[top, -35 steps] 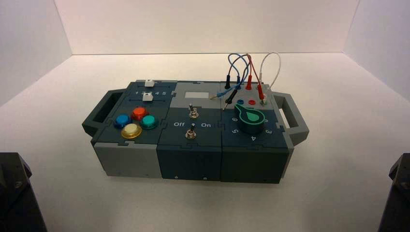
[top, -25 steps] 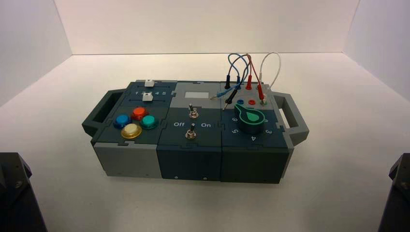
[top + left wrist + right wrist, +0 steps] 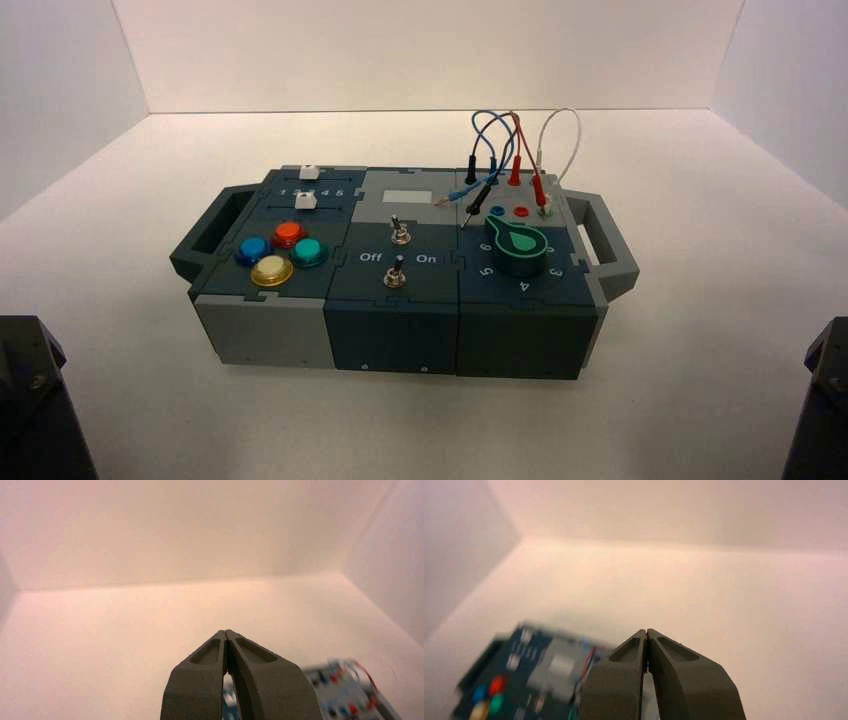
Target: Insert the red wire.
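The left claw (image 3: pixel 225 631) is clenched, its two fingers meeting at the tips with nothing between them. It touches nothing; its arm (image 3: pixel 40 400) is moving at the left, well apart from the box (image 3: pixel 400 270).

On the box's left part sit two white sliders, with red, blue, green and yellow buttons nearer the front. The middle part bears a pale display (image 3: pixel 407 197) and two switches. Farther right, the blue wire (image 3: pixel 463 191) and the black wire (image 3: pixel 480 199) each have one plug upright at the back and the other lying tilted. The red wire (image 3: pixel 529 150) loops above the back right of the box: one red plug stands upright in the back row, the other hangs tilted near the white wire (image 3: pixel 578 140). A green knob is in front.

The right claw (image 3: pixel 647 631) is clenched too, tips together and empty, touching nothing. Its arm (image 3: pixel 820 400) is moving at the right, apart from the box.
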Motion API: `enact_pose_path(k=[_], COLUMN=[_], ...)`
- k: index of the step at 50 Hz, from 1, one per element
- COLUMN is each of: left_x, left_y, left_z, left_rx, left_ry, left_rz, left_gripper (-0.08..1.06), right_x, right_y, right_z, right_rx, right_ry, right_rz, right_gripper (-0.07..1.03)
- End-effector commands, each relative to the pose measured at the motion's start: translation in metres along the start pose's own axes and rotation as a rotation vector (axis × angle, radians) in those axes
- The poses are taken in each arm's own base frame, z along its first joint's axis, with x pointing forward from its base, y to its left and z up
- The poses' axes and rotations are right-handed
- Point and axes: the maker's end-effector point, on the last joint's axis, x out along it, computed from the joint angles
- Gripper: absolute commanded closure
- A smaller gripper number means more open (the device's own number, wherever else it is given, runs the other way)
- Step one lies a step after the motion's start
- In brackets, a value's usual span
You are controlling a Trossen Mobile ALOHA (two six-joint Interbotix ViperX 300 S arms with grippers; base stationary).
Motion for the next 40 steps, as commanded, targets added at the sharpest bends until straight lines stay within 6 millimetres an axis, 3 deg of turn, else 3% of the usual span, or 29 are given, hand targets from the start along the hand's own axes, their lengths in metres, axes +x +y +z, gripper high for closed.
enact_pose_path(k=[1, 7, 15, 26, 40], left_x=[0.006, 0.012, 0.021, 0.032, 0.031], left_y=[-0.013, -0.025, -0.04, -0.05, -0.05], left_z=[0.002, -0.012, -0.034, -0.049, -0.049], left_rx=[0.013, 0.026, 0.052, 0.07, 0.073], left_ry=[0.051, 0.136, 0.265, 0.36, 0.367], left_rz=[-0.041, -0.084, -0.124, -0.143, -0.143], left_gripper=[1.01, 1.01, 1.01, 1.01, 1.01], right_x=[0.007, 0.013, 0.019, 0.036, 0.057], right_y=[0.015, 0.023, 0.043, 0.072, 0.074], right_z=[-0.002, -0.015, -0.032, -0.056, -0.081], right_rx=[-0.018, -0.025, -0.075, -0.186, -0.296], right_ry=[0.125, 0.262, 0.445, 0.624, 0.791], right_rz=[0.04, 0.061, 0.115, 0.179, 0.165], right_gripper=[0.92, 0.63, 0.62, 0.62, 0.56])
